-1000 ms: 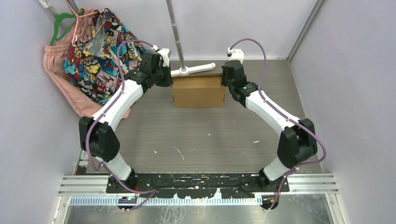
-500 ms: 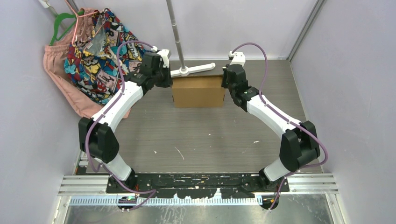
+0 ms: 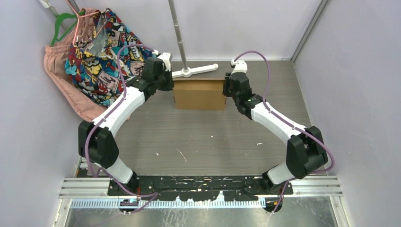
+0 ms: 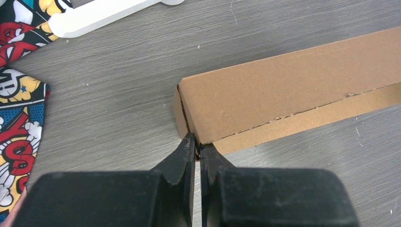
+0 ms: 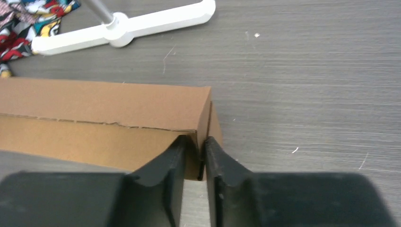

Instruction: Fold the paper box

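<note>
Pinching the left end of the folded paper box (image 3: pixel 198 94), which lies far-centre just before the white stand foot (image 3: pixel 195 71), the left gripper (image 4: pixel 196 142) stays clenched, while the right gripper (image 5: pixel 202 144) has just loosened around the right end, suggesting the folding is done.

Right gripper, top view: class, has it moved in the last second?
Yes. Against the fixed white stand base, the right gripper has shifted slightly toward the arms' bases, beside the paper box's right end.
</note>
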`<state>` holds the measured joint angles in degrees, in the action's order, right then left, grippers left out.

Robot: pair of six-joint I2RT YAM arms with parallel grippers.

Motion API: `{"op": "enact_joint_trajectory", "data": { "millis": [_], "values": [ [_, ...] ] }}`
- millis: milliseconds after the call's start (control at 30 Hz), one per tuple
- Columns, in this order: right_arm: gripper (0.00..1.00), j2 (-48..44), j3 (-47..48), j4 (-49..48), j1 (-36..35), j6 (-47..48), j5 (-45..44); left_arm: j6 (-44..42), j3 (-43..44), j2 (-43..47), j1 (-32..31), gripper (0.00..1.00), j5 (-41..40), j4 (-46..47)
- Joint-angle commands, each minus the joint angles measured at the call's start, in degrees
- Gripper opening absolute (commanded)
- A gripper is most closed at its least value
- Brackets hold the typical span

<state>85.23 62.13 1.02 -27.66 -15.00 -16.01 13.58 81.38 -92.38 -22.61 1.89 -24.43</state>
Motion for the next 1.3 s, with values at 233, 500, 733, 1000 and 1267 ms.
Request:
{"op": "enact_joint_trajectory", "data": {
  "millis": [233, 500, 733, 1000, 1267],
  "values": [
    [0.41, -7.99, -4.45, 17.18, -3.75, -2.67, 11.49, 2.15, -3.42, 0.71, -2.44, 0.03, 3.29, 0.16],
    [0.55, -13.01, -3.85, 18.31, -3.78, -3.46, 13.05, 2.30, -3.29, 0.59, -2.44, 0.03, 3.04, 0.17],
    [0.63, -14.90, -3.29, 17.90, -3.80, -4.39, 13.61, 2.15, -3.48, 0.79, -2.52, 0.03, 2.69, 0.45],
    [0.59, -17.84, -0.27, 17.75, -3.77, -6.18, 14.91, 1.58, -3.33, 1.10, -2.52, 0.03, 2.15, 0.01],
    [0.47, -15.07, 6.93, 17.81, -3.80, -9.32, 19.47, 1.55, -4.40, 1.61, -2.52, 0.03, 1.98, 0.58]
  ]
}}
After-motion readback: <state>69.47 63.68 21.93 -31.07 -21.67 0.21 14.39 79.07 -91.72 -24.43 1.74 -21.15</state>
